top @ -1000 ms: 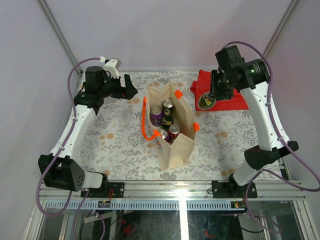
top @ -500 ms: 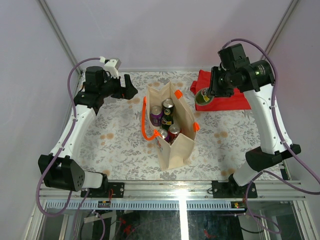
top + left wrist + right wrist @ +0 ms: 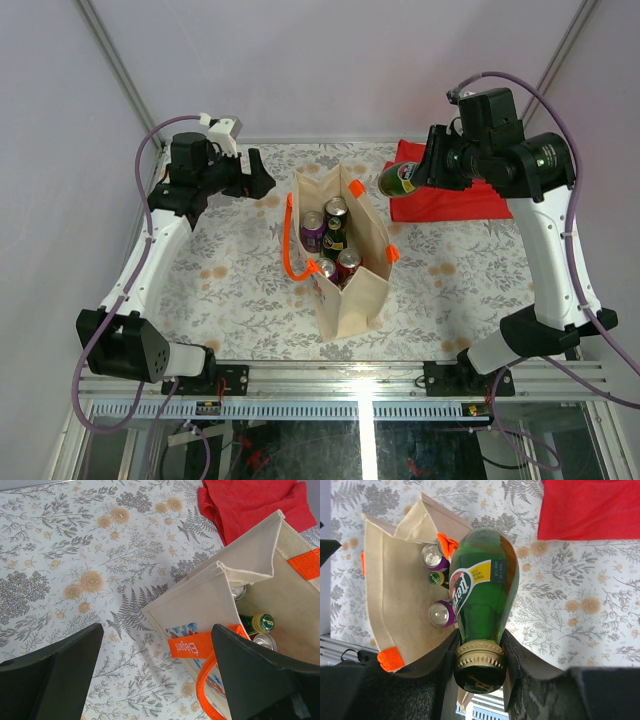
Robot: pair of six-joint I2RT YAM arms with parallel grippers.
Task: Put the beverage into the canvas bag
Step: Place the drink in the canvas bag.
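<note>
My right fingers [image 3: 435, 680] clamp the green bottle [image 3: 482, 595] by its neck. It hangs over the bench [image 3: 230, 290] between red cloth [image 3: 460, 200] and canvas bag [image 3: 350, 290], long axis sideways, base toward the bag. My left fingers [image 3: 55, 675] stand apart.

A green bottle [image 3: 485, 575] with a white and yellow label fills the centre, its gold-banded neck clamped between the black fingers of the right gripper [image 3: 480, 652] at 6 o'clock. At 9 o'clock the open canvas bag [image 3: 395, 585] shows two silver-topped purple cans [image 3: 440, 614] inside. A red cloth [image 3: 590, 507] lies at 1 o'clock on the floral tablecloth [image 3: 580, 605]
</note>
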